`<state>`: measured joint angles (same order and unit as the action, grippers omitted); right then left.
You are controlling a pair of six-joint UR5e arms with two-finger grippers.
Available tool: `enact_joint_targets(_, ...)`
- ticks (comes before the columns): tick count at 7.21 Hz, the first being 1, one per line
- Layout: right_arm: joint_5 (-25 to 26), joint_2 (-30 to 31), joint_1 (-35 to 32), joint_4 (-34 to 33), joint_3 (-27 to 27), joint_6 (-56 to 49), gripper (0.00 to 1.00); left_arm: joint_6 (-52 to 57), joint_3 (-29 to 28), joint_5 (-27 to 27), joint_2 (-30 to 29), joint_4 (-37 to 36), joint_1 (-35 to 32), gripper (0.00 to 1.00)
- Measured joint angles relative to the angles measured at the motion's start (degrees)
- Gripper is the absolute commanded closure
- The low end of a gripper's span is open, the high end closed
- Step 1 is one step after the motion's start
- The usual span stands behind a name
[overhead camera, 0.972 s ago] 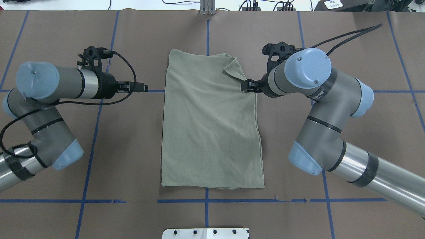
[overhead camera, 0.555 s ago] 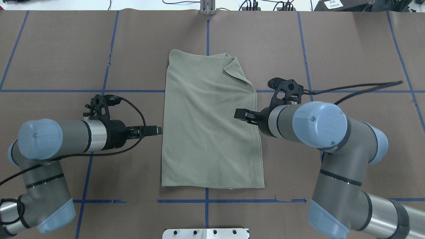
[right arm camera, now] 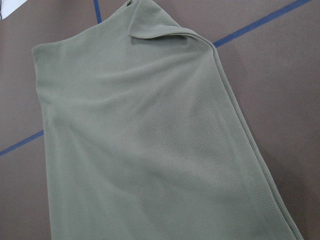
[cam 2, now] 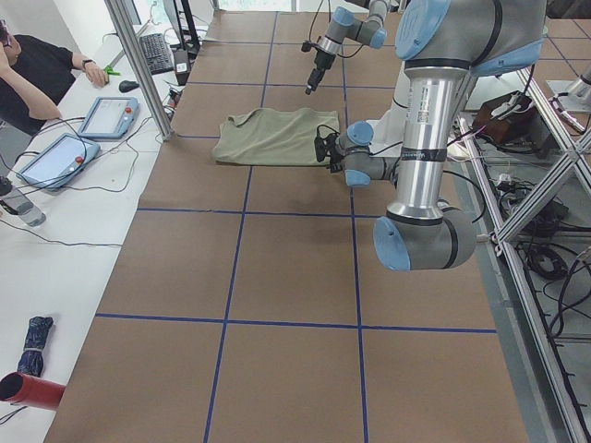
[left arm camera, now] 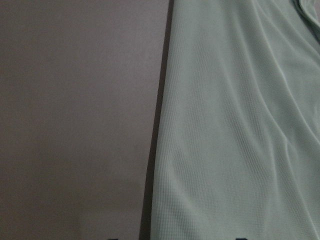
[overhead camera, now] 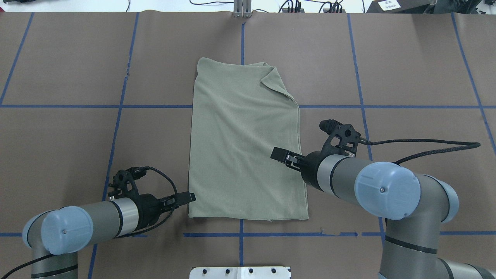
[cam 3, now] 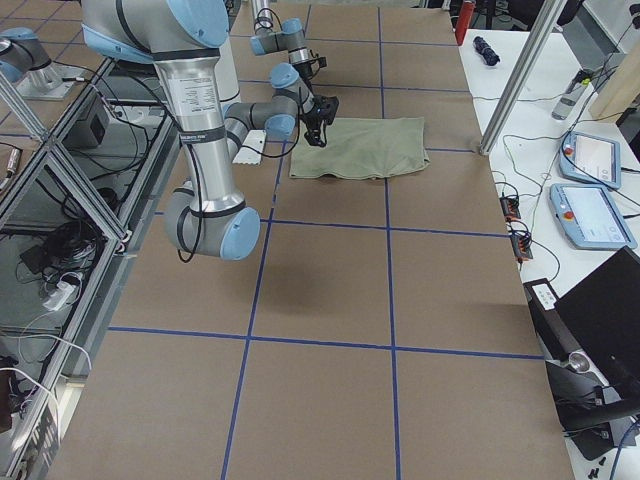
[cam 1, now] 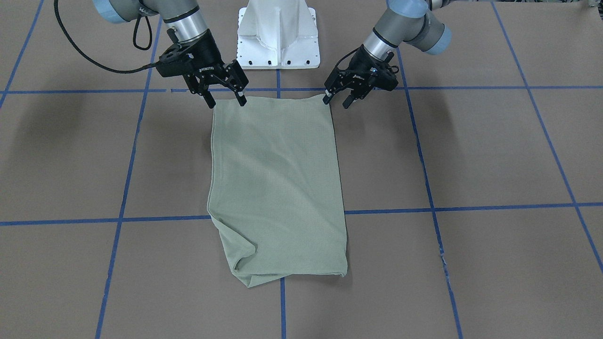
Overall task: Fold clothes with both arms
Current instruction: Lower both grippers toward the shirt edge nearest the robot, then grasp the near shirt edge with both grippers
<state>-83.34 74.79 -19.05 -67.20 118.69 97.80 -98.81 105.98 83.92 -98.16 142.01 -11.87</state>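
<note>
Matt fine-ribbed knit shirt (overhead camera: 246,143) on matt brown table covering (overhead camera: 407,69)

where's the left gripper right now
In the overhead view the left gripper is low on the left side, just beside the bottom left corner of the shirt, with its jaws open and no cloth between them.

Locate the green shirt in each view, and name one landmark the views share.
Front-facing: shirt at centre.
Overhead: shirt at centre.
Exterior left: shirt upper middle.
Exterior right: shirt upper middle.
Left wrist: shirt fills right half.
Right wrist: shirt fills most.
Landmark: turned-over corner, top right overhead, bottom left front-facing, top right-wrist.
</note>
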Motion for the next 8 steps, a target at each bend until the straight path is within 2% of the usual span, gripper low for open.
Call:
enact_joint_targets(2, 1.11, 1.09, 0.59, 1.98, 0.0, 0.28, 0.0, -2.56, -0.16, -0.9, -0.19, -0.14, 1.55, 0.2)
enact_joint_targets(6, 3.11, 1.22, 1.89, 2.25, -0.25, 0.37, 0.0, -5.72, -0.5, -1.81, -2.31, -1.38, 3.49, 0.28)
enact_joint_targets(8, 3.47, 1.15, 2.18, 2.25, -0.33, 0.4, 0.0, -6.5, -0.76, -2.53, -2.91, -1.72, 3.88, 0.28)
